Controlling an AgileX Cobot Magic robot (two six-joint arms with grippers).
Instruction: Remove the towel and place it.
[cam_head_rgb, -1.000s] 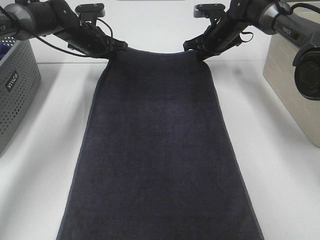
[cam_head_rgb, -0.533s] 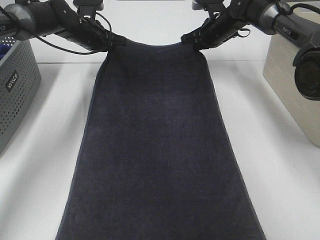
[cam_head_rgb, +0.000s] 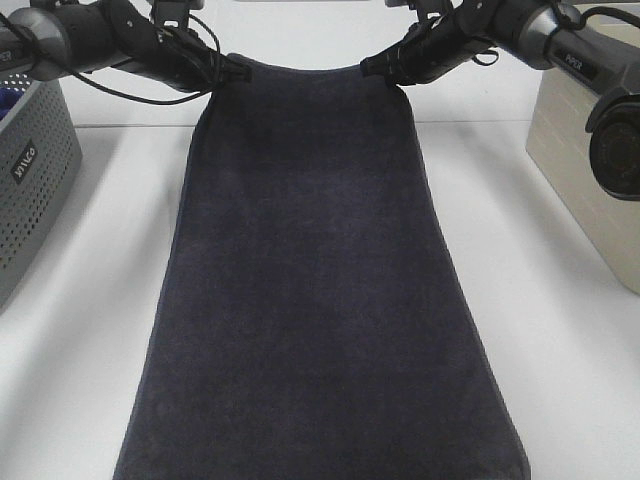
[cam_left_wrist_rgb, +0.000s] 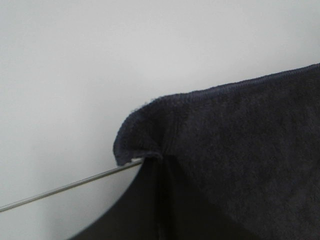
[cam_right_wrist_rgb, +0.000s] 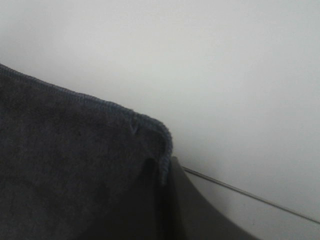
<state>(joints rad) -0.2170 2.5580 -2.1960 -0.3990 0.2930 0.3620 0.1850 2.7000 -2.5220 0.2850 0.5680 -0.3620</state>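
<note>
White table (cam_head_rgb: 80, 300), baskets beside towel (cam_head_rgb: 310, 300) overhead only

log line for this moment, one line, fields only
left gripper: shut on towel corner | right gripper: shut on other corner | towel: top edge lifted, rest draped over table

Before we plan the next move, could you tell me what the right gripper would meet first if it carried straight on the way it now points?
Probably nothing but the towel it already holds. The right gripper points inward and down toward the table, so the table would likely come next, though depth is unclear.
</note>
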